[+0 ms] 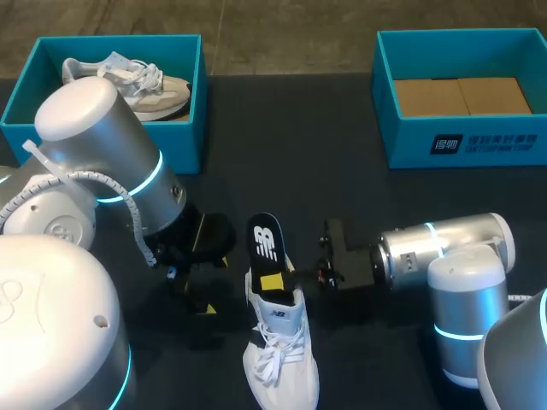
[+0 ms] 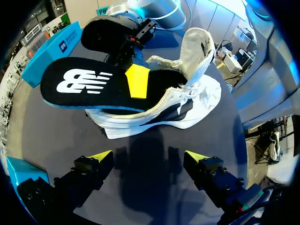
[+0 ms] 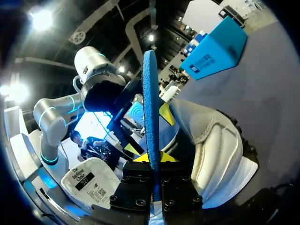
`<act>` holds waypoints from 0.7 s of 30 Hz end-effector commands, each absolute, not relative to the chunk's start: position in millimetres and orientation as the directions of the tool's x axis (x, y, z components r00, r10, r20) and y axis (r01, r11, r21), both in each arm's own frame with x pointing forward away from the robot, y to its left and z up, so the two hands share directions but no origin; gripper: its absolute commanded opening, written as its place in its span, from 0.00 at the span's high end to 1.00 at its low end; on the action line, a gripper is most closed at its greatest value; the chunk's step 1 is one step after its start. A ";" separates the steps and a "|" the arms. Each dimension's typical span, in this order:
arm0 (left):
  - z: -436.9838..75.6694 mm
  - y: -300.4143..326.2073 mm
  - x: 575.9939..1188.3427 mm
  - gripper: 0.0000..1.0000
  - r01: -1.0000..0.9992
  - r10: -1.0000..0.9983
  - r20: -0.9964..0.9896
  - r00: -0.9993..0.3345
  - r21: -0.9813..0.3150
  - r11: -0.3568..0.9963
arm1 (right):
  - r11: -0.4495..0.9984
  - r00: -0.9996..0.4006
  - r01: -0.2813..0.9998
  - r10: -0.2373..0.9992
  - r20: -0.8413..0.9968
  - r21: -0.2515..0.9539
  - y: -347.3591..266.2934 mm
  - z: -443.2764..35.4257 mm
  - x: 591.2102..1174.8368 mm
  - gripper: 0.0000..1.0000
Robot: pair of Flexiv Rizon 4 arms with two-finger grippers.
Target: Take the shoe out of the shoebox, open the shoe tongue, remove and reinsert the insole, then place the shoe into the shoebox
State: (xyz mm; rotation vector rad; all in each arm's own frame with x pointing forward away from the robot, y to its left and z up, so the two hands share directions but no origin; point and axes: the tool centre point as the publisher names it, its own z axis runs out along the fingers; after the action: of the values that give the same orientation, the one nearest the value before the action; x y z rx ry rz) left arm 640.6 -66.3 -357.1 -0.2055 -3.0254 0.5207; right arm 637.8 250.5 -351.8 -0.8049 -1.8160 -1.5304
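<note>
A white shoe (image 1: 280, 346) lies on the dark table, toe toward the front edge, with its tongue pulled open (image 2: 199, 47). Its black insole (image 1: 265, 242) sticks halfway out of the heel opening. My right gripper (image 1: 273, 282) comes in from the right and is shut on the insole (image 3: 151, 108), which stands edge-on between its yellow tips (image 3: 152, 158). My left gripper (image 1: 205, 282) stands open just left of the shoe (image 2: 192, 105), its fingertips (image 2: 101, 155) spread wide with nothing between them. The right gripper's yellow pad (image 2: 137, 80) presses on the insole (image 2: 89, 84).
A teal shoebox (image 1: 198, 102) at the back left holds a second white shoe (image 1: 128, 81). Another teal shoebox (image 1: 461, 141) at the back right holds only brown cardboard. Bare dark table lies between the boxes.
</note>
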 end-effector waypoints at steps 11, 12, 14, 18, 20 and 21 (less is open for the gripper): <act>-357.6 -65.3 639.6 0.00 0.121 0.143 0.039 -0.989 -0.340 0.933 | 0.126 -0.623 0.781 0.089 0.777 0.612 253.1 -349.3 626.0 0.69; -357.6 -65.3 639.6 0.00 0.121 0.143 0.039 -0.989 -0.340 0.933 | 0.127 -0.626 0.779 0.089 0.775 0.614 253.5 -348.1 626.7 0.67; -357.6 -65.3 639.6 0.00 0.121 0.143 0.039 -0.989 -0.340 0.933 | 0.133 -0.634 0.772 0.088 0.768 0.622 254.7 -344.4 629.2 0.65; -357.6 -65.3 639.6 0.00 0.121 0.143 0.039 -0.989 -0.340 0.933 | 0.142 -0.648 0.759 0.084 0.757 0.635 255.9 -338.8 634.1 0.66; -357.6 -65.3 639.6 0.00 0.121 0.143 0.039 -0.989 -0.340 0.933 | 0.147 -0.656 0.753 0.081 0.751 0.642 256.5 -336.3 637.0 0.66; -357.6 -65.3 639.6 0.00 0.121 0.143 0.039 -0.989 -0.340 0.933 | 0.150 -0.659 0.750 0.080 0.748 0.645 257.1 -335.1 638.3 0.67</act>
State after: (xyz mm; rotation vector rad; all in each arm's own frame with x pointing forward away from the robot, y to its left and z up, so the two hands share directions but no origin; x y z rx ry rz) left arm 640.5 -66.3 -357.0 -0.2055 -3.0256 0.5209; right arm 633.5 255.1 -337.7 -0.7961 -1.8650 -1.5669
